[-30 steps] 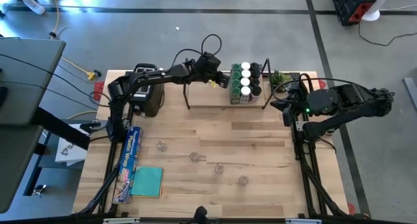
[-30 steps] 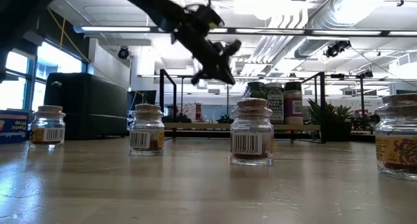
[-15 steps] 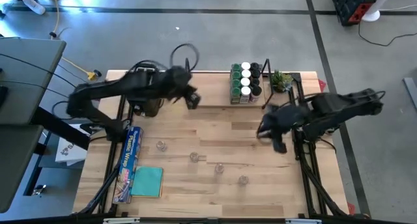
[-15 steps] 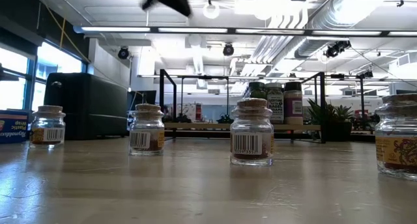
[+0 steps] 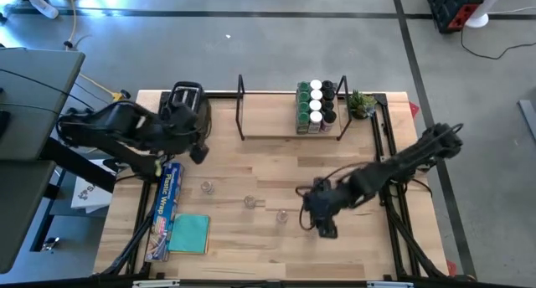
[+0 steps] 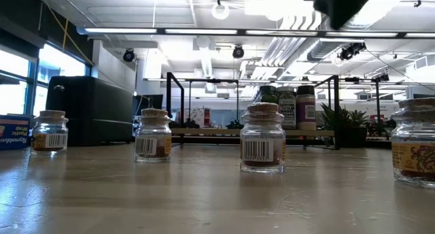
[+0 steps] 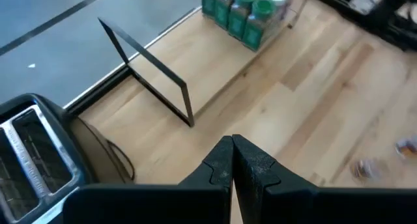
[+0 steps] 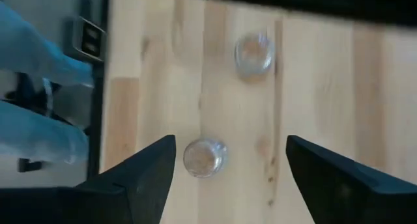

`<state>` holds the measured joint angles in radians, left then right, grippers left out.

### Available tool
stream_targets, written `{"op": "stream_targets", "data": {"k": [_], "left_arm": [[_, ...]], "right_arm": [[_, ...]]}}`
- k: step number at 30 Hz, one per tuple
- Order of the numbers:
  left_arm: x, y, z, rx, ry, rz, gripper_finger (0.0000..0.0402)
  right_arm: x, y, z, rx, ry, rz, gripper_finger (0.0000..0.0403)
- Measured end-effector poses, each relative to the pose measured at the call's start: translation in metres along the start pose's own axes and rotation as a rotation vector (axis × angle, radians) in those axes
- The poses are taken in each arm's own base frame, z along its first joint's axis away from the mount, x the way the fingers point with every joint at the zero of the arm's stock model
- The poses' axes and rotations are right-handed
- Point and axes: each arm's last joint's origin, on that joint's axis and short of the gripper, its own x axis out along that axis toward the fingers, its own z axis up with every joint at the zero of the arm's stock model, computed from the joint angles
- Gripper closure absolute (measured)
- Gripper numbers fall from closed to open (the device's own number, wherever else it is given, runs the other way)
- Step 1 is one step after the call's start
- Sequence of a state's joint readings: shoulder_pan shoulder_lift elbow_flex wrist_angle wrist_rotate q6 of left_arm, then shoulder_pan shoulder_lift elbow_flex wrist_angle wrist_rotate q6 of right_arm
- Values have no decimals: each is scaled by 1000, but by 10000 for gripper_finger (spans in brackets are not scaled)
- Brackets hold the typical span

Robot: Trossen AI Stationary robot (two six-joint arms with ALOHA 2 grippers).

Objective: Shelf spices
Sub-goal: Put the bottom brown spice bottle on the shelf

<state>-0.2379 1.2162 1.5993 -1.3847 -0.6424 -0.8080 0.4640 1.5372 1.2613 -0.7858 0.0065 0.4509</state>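
Spice jars with green, white and dark lids [image 5: 316, 106] already fill one end of the low wooden shelf with black frames [image 5: 276, 129]. Four clear glass jars remain on the table, one [image 8: 204, 157] directly under the right gripper [image 5: 325, 223], whose fingers are spread. The left gripper [image 7: 232, 160] is pressed together, far from them.

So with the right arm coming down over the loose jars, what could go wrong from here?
1. The right gripper hangs open above a glass jar that sits nearer one finger than the other, so closing may knock it over rather than grip it.
2. A second jar stands close by; the arm could bump it.
3. The shelf already holds a tight cluster of jars, so a sloppy placement may topple them.
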Motion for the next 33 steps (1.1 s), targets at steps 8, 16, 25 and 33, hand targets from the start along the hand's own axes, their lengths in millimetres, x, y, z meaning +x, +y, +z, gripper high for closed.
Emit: {"op": "stream_targets", "data": {"k": [8, 16, 25, 33], "left_arm": [[-31, 29, -7, 11, -38, -78, 402], [-45, 48, -9, -40, -85, -105, 402], [-45, 50, -8, -62, -105, -88, 402], [-45, 49, -8, -63, -104, -86, 402]], "right_arm": [[56, 36, -23, 226, 84, -142, 114], [93, 52, -38, 264, 138, -178, 114], [112, 48, -44, 299, 200, -220, 159], [116, 48, -42, 326, 196, -208, 243]]}}
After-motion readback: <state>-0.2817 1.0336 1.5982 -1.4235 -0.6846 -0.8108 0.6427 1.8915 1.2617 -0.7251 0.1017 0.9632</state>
